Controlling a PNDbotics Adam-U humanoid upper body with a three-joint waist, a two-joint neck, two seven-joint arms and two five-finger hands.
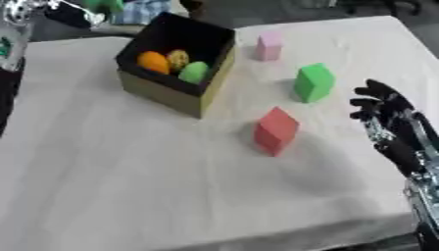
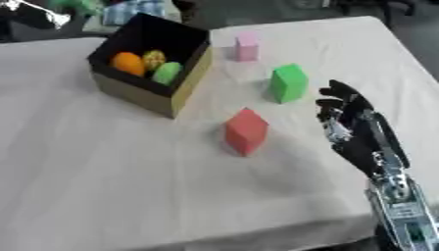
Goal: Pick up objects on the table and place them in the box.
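Note:
A cardboard box [image 1: 164,91] with a black inside stands at the back left of the table. In it lie an orange ball [image 1: 154,62], a yellowish ball [image 1: 178,58] and a green one [image 1: 195,72]. On the white cloth stand a pink block [image 1: 269,45], a green block [image 1: 314,83] and a red block [image 1: 275,131]. My right hand [image 2: 356,128] hovers at the right, open with fingers slightly bent, just right of the green and red blocks and touching neither. Only part of my left hand shows, at the top left edge of the left view.
The table's front edge [image 1: 257,238] runs along the bottom and its right edge [image 1: 418,46] lies close behind my right hand. Blurred clutter [image 1: 129,10] sits beyond the far edge. A dark shape [image 1: 9,93] shows at the left border.

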